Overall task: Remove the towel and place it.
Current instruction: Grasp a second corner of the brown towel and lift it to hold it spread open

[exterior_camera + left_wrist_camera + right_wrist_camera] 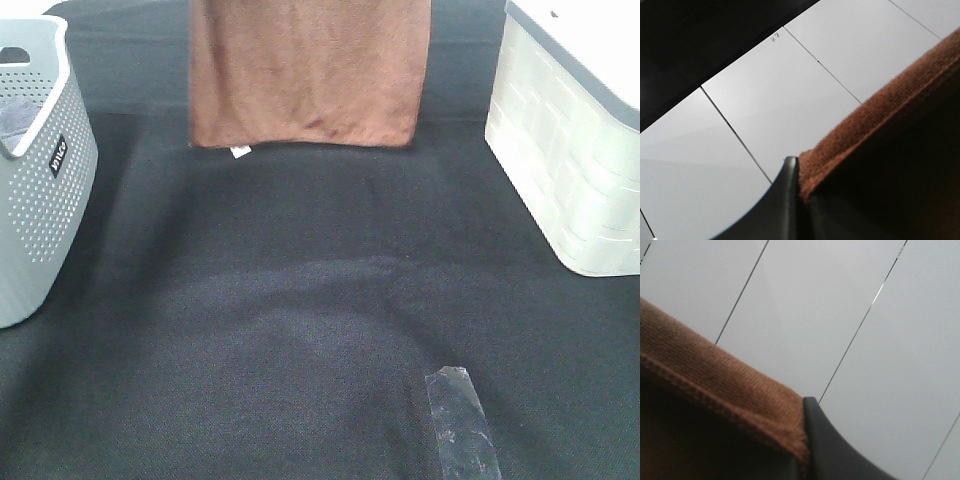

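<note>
The reddish-brown towel (310, 70) hangs upright at the top middle of the exterior high view. Its lower hem is level, just above the black table cover, and a small white tag (239, 152) shows at its lower left corner. Both grippers are above the edge of that view. In the left wrist view the left gripper (799, 186) is shut on the towel's hemmed edge (880, 115), with one dark finger (782, 205) showing. In the right wrist view the right gripper (805, 440) is shut on the other part of the hem (730, 390), beside a dark finger (832, 450).
A grey perforated basket (40, 200) stands at the left with a grey cloth (18, 115) inside. A white woven-look basket (570, 150) stands at the right. A strip of clear tape (462, 420) lies on the black table cover (300, 330). The wrist views look out over white panels.
</note>
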Controlling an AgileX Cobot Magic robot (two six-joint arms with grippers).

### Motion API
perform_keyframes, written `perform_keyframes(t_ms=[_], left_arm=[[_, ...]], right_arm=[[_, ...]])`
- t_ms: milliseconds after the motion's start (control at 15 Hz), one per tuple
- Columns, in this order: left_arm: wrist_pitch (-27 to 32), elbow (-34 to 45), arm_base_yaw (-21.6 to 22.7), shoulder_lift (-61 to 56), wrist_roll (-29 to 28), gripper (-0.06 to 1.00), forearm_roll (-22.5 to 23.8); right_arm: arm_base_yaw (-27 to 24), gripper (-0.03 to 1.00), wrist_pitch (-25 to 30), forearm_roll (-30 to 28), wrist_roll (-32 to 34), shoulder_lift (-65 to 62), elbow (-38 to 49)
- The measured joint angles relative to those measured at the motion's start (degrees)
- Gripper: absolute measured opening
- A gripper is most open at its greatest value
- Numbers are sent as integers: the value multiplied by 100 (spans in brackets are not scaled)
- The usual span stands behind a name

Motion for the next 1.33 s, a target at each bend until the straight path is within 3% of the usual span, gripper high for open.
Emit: perform_keyframes(t_ms=[400, 600, 667, 733, 933, 1000, 1067, 1133, 1200, 1333], left_arm=[[189, -92, -11, 69, -34, 0, 183], [361, -92, -11, 69, -487, 0, 390], [716, -80, -11, 69, -1415, 0, 842], [945, -23, -34, 69, -1988, 0, 1175], [2286, 97, -321, 74, -2968, 0, 1581], [2859, 97, -441, 74, -3002, 0, 1461], [2859, 97, -441, 74, -3002, 0, 1461], [3850, 109, -613, 40, -2756, 0, 917], [5036, 109, -722, -92, -2154, 0, 6], [6366, 109, -745, -321, -1352, 0, -1134]], right_arm=[[-40, 1, -229, 258, 23, 57, 0], [-40, 1, -46, 292, 23, 149, 0], [-40, 1, 281, 430, 23, 172, 0], [-40, 1, 493, 544, 23, 172, 0], [-40, 1, 1753, 1186, 23, 155, 0], [-40, 1, 2298, 1404, 23, 103, 0], [-40, 1, 2298, 1404, 23, 103, 0], [-40, 1, 2727, 1558, 23, 34, 0], [-40, 1, 3472, 1851, 17, -120, 0], [-40, 1, 4120, 2074, 11, -269, 0]])
